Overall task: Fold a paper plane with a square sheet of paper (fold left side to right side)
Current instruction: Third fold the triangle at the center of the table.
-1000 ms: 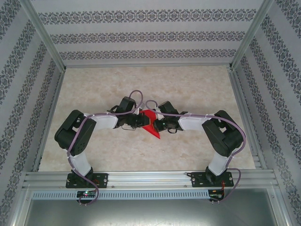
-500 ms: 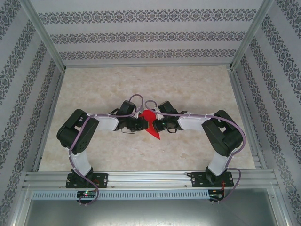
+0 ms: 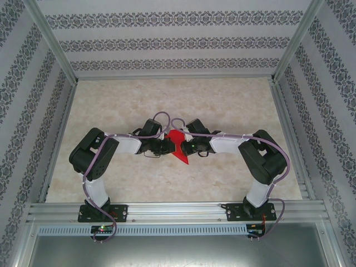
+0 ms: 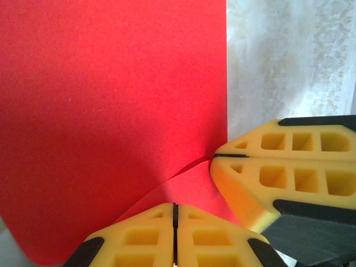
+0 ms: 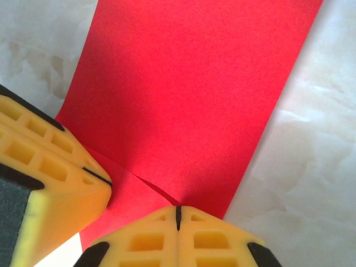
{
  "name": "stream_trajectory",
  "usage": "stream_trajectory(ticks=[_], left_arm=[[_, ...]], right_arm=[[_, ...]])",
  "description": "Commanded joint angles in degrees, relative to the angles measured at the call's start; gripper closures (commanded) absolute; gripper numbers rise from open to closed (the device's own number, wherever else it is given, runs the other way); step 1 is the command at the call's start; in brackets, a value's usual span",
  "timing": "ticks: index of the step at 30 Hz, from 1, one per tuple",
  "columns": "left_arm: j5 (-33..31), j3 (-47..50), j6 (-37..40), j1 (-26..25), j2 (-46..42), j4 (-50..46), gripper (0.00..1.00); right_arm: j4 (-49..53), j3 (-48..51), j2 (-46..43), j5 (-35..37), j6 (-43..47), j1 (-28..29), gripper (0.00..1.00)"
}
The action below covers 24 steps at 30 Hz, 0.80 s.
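The square sheet of paper [image 3: 177,139] is bright red, and it sits between my two grippers in the middle of the table with a narrow point trailing toward the near right. My left gripper [image 3: 167,146] is slightly open, its yellow tips [image 4: 175,208] on a raised lower flap of the paper [image 4: 111,100]. From the other side my right gripper [image 3: 184,147] meets it, and is shut [image 5: 178,210]. A curved flap edge runs across the paper [image 5: 189,94] between the two gripper tips. The right gripper's fingers [image 4: 267,172] almost touch the left ones.
The pale marble-patterned table top [image 3: 233,105] stretches out around the paper. Aluminium rails [image 3: 167,208] run along the near edge, and patterned walls [image 3: 178,41] close in the back and sides.
My left gripper has moved down, beside the right gripper. The red paper's upper part now looks wider and more bunched between the two. The right arm has barely shifted.
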<state>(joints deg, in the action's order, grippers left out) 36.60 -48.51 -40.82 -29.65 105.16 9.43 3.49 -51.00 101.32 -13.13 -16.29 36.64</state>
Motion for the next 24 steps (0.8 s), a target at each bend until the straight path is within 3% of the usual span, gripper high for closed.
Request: stream_trajectory(ticks=[1, 6, 16, 20, 24], left_arm=[[-2.1, -0.8, 1.6, -0.8, 1.3, -1.8, 0.90], [-3.3, 0.1, 1.8, -1.0, 3.3, -2.1, 0.91], [-4.3, -0.1, 2.2, -1.2, 5.1, -2.9, 0.92], [-4.2, -0.4, 2.3, -1.3, 5.1, -3.0, 0.92], [-4.3, -1.0, 2.3, -1.4, 4.7, -3.3, 0.92]], right_arm=[[4.7, 0.1, 1.5, -0.7, 0.8, 1.1, 1.00], [5.1, -1.1, -2.9, -1.8, -0.1, -0.1, 0.99], [9.6, -3.3, -9.6, -2.1, 0.4, -2.4, 0.72], [11.7, -1.6, -13.0, -8.1, -1.9, -1.4, 0.64], [9.3, 2.7, -13.7, -15.5, -6.8, 1.1, 0.69]])
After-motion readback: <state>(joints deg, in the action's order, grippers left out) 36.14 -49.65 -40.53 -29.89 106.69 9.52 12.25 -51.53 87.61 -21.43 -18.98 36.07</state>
